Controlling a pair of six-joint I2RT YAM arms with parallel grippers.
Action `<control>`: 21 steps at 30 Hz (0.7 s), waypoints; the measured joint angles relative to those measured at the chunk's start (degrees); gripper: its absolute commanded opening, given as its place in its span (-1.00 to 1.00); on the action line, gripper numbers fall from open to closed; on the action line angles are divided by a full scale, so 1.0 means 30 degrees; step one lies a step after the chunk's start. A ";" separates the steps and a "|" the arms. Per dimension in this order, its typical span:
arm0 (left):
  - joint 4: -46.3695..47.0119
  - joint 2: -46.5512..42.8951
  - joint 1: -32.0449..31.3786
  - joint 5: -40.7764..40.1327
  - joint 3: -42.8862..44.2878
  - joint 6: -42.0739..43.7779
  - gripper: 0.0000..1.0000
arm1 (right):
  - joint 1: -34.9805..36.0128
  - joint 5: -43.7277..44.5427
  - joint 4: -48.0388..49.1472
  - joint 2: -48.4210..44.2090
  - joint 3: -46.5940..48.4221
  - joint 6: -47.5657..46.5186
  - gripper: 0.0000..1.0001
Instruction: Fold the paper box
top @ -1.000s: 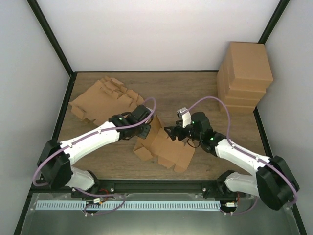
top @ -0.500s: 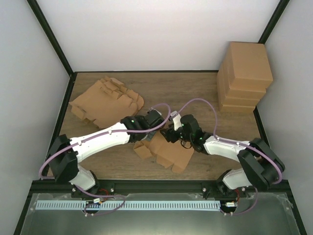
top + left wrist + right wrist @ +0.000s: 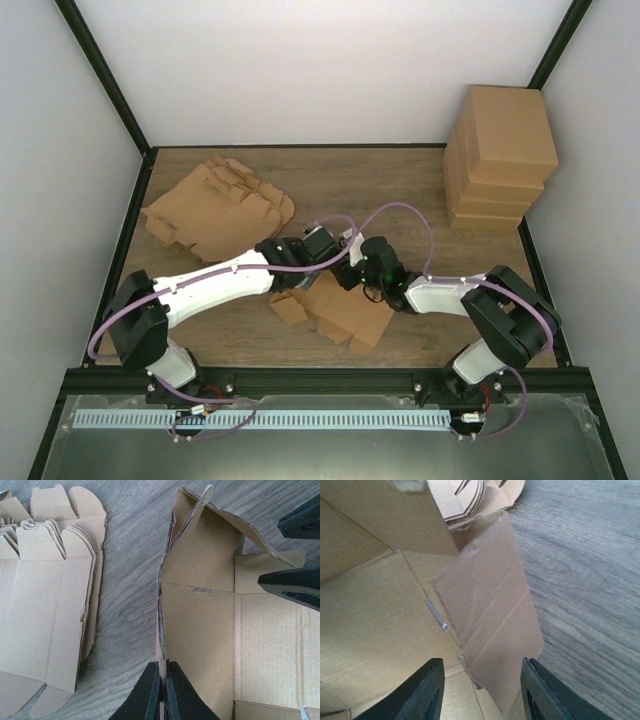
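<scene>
Right claw (image 3: 482,666) has narrowed over the paper box (image 3: 370,620).

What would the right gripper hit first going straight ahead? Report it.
Most likely the raised flap of the paper box, which stands between the open fingers of the right gripper. Depth is unclear, so I cannot tell how near.
</scene>
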 measured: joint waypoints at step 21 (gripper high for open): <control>0.1421 -0.0874 0.1129 0.6579 0.0036 -0.1304 -0.02 | 0.0539 0.1275 0.2812 -0.2703 -0.2805 -0.1166 -0.99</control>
